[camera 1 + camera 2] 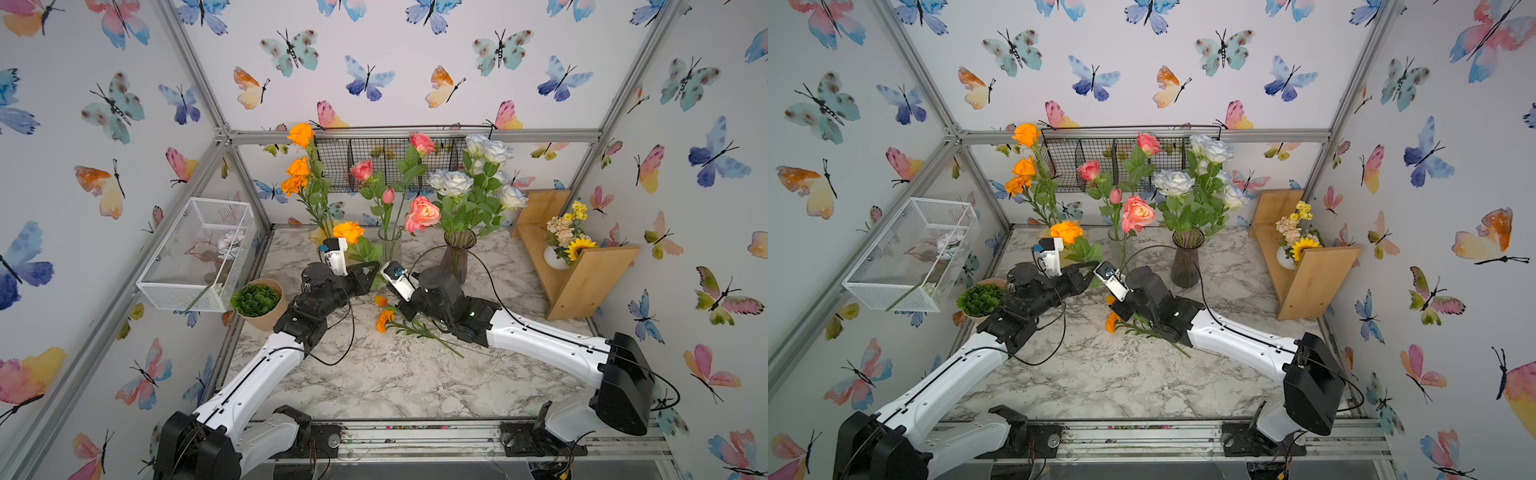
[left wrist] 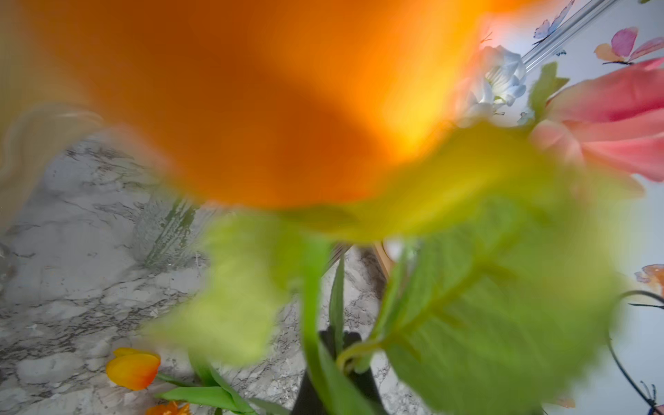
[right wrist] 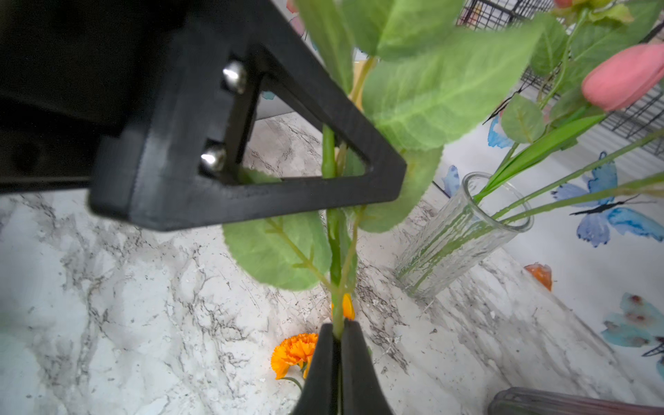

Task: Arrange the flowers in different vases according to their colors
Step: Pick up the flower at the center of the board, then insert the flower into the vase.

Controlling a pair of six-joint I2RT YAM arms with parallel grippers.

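Two tools, left tool (image 2: 338,339) and right tool (image 3: 339,346), clamped on one orange rose (image 1: 348,232); clear vase (image 3: 456,235) just beside, marigolds (image 1: 384,321) beneath.

No legible text, label, brand, number or sign in any view.

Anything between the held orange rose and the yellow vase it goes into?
Nothing visible. The orange rose is right beside the yellow vase, which already holds orange flowers; its mouth is mostly hidden in both top views.
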